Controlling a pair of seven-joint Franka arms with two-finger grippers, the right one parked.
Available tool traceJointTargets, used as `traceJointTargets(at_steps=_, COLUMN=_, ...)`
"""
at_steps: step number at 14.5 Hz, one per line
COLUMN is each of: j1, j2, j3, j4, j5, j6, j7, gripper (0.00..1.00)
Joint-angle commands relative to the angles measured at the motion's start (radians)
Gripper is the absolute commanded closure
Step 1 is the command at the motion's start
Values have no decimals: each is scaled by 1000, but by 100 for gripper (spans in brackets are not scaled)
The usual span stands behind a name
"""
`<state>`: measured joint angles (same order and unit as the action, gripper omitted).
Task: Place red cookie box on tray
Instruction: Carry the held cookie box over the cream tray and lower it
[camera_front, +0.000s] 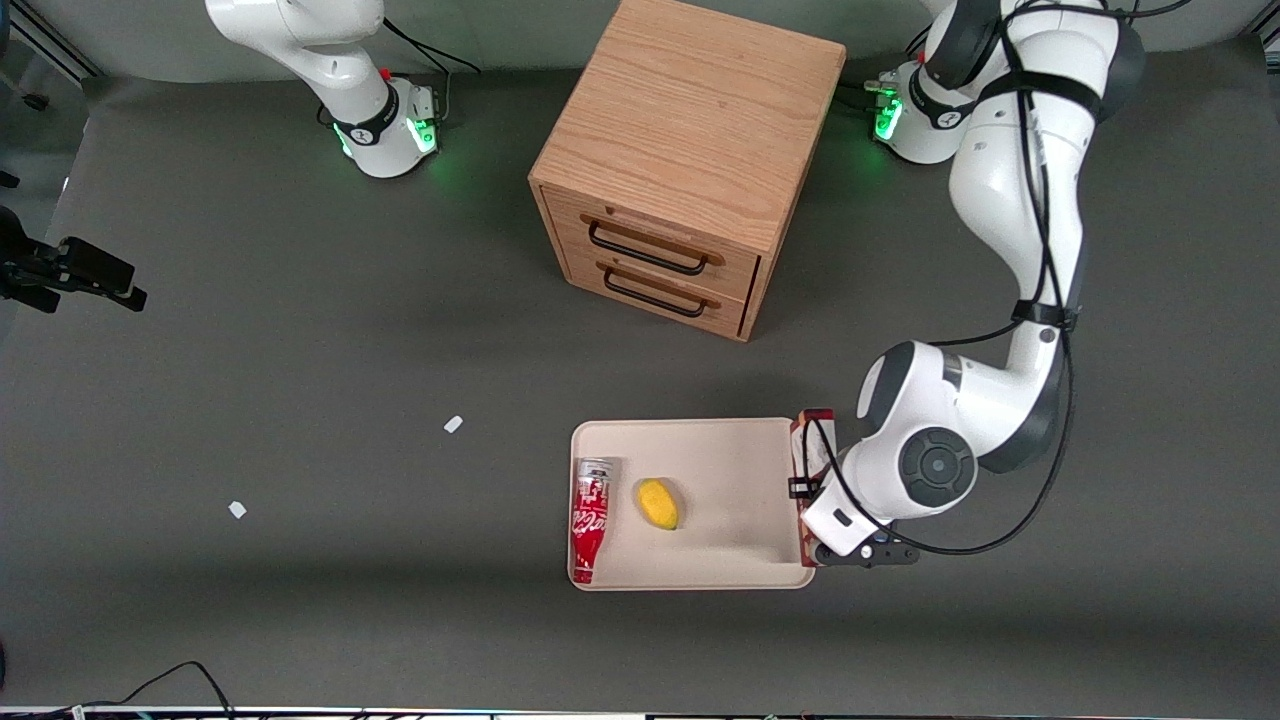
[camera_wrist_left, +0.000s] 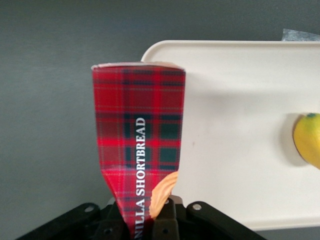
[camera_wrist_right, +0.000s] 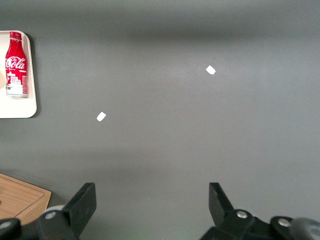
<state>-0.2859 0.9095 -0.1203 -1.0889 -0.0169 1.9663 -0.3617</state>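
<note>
The pincer (camera_wrist_left: 145, 220) is clamped on one end of the red cookie box (camera_wrist_left: 140, 145), holding it over the tray (camera_front: 700, 565) edge nearest the working arm. The carton looks light and stiff but crushable, its glossy faces slippery; gripping across the narrow sides suits it.

Front view looks steeply down over the table; both wrist views, closer, share the tray (camera_front: 700, 440)
</note>
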Motion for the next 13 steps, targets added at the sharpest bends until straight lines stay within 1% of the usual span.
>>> traceJointTargets(at_steps=1, j1=-36, j2=44, j3=14, j4=47, j5=-11, j6=25, j7=-34, gripper=100)
traceJointTargets(at_steps=5, j1=-56, j2=58, j3=19, j4=27, j5=-8, j6=48, j7=-49, gripper=100)
traceJointTargets(at_steps=6, j1=-56, j2=58, j3=19, j4=21, j5=-8, j6=65, j7=-49, gripper=69)
traceJointTargets(at_steps=7, j1=-58, j2=55, j3=21, j4=6, j5=1, j6=81, j7=-48, gripper=1)
traceJointTargets(at_steps=11, j1=-56, j2=34, j3=22, j4=-3, j5=-2, j6=94, j7=-49, gripper=0)
traceJointTargets(at_steps=13, j1=-43, j2=-18, j3=22, j4=-51, j5=-11, j6=97, j7=-52, gripper=0)
